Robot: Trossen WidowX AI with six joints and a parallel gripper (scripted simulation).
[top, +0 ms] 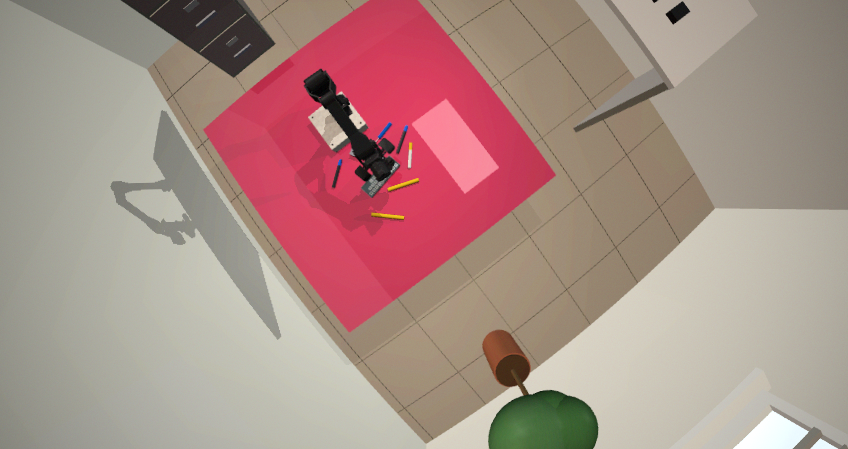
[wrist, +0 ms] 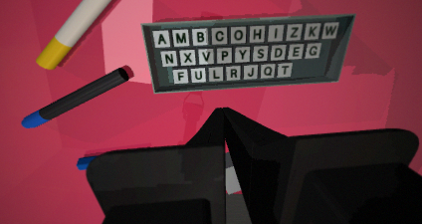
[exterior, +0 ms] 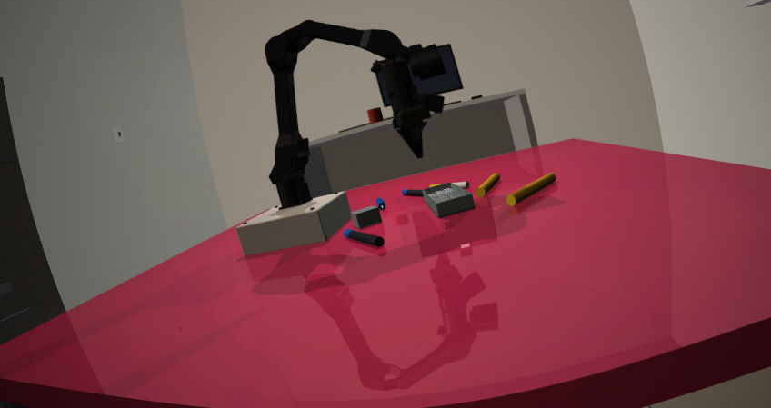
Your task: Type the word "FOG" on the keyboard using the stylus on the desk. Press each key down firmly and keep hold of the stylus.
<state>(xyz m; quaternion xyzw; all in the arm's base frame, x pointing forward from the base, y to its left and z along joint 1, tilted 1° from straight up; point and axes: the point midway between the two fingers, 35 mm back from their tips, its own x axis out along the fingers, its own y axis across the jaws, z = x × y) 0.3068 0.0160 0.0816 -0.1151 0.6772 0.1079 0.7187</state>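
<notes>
My gripper (exterior: 419, 156) (wrist: 222, 113) is shut with nothing between its fingertips. It points down and hangs above the table, clear of the keyboard. The keyboard (top: 371, 189) (exterior: 456, 206) (wrist: 311, 75) is a grey tray with white letter keys; in the wrist view it lies beyond the fingertips. F is at the left of its bottom row, O in the top row, G at the right end of the middle row. The stylus (top: 385, 129) (exterior: 380, 204), blue with a thin tip, lies on the table near the arm's base. A blue end (wrist: 86, 162) shows beside the gripper in the wrist view.
A black pen (top: 402, 139) (wrist: 82, 95) and a white pen (top: 410, 156) (wrist: 82, 25) lie near the keyboard. Two yellow sticks lie beyond it. Another black pen (top: 337, 174) (exterior: 363, 237) and a grey block (exterior: 365, 217) lie near the robot base (exterior: 286, 233).
</notes>
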